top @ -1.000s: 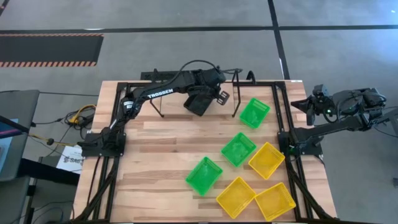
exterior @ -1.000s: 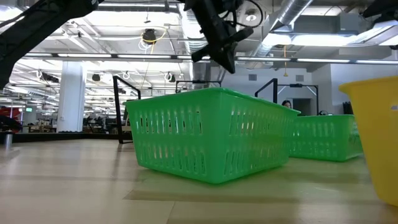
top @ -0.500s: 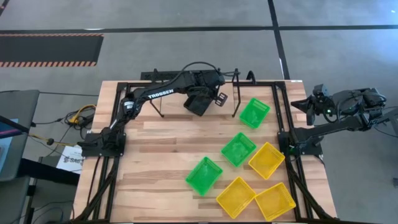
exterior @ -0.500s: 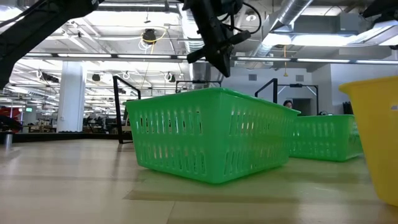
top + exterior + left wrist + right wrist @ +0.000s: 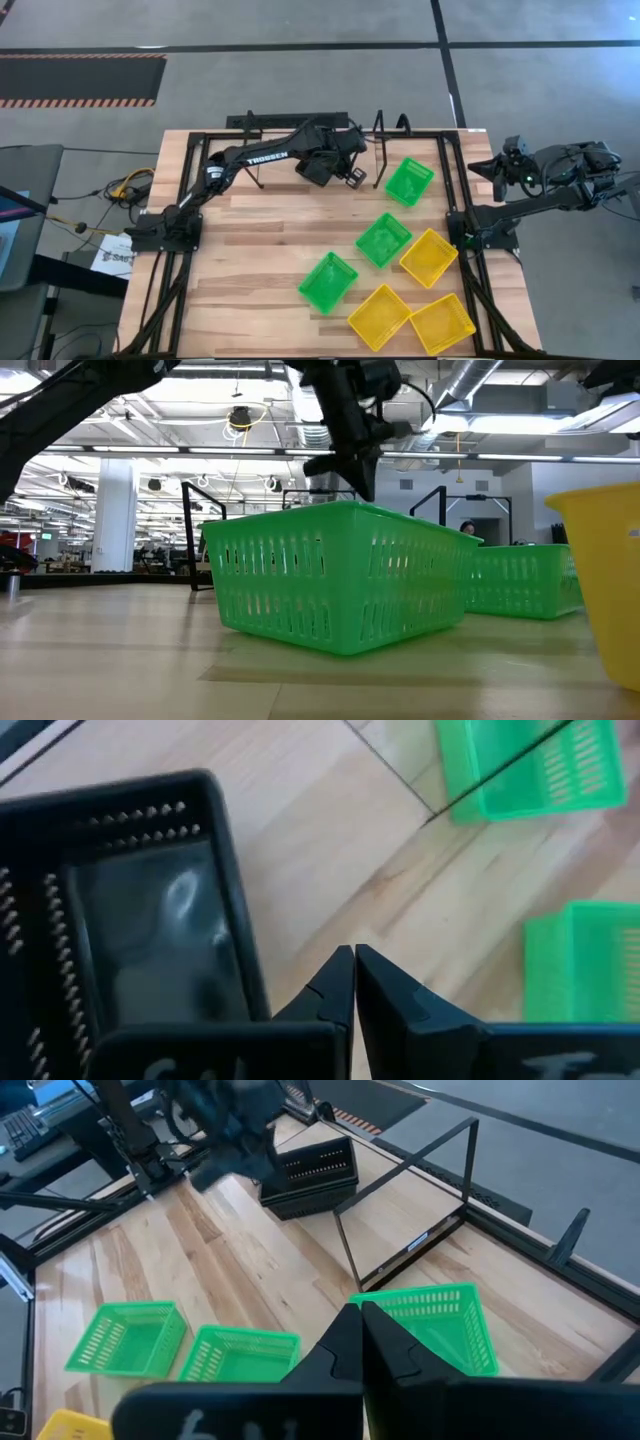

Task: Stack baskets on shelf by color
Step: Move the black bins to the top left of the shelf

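Already the black baskets [image 5: 312, 1178] sit stacked on the shelf [image 5: 415, 1240] at twelve o'clock, my left gripper [image 5: 353, 982] just beside them, jaws closed on nothing. Three green baskets [image 5: 384, 238] and three yellow baskets [image 5: 430, 257] remain loose on the table [image 5: 250, 260] toward five o'clock. My right gripper [image 5: 360, 1330] waits off at three o'clock, jaws closed and empty.

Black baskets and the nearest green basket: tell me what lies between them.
The high view shows the shelf's black wire upright between the black baskets and that green basket.
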Controlling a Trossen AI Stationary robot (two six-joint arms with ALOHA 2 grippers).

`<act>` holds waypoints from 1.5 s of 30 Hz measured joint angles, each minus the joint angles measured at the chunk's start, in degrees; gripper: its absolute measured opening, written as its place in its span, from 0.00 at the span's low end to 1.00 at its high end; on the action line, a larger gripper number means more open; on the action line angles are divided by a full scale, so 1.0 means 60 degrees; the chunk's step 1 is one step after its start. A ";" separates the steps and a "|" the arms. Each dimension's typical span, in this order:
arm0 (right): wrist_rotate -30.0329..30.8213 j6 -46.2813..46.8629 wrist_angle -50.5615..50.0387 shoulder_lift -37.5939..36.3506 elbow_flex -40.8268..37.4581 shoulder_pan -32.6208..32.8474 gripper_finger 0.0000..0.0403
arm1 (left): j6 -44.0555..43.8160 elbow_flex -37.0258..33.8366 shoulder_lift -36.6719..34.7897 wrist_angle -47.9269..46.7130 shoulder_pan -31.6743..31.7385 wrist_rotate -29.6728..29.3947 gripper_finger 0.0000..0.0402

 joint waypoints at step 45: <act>0.0015 0.0133 0.0007 0.0004 0.0000 0.0000 0.02 | 0.0844 -0.0004 0.1053 0.0079 0.1045 -0.1597 0.00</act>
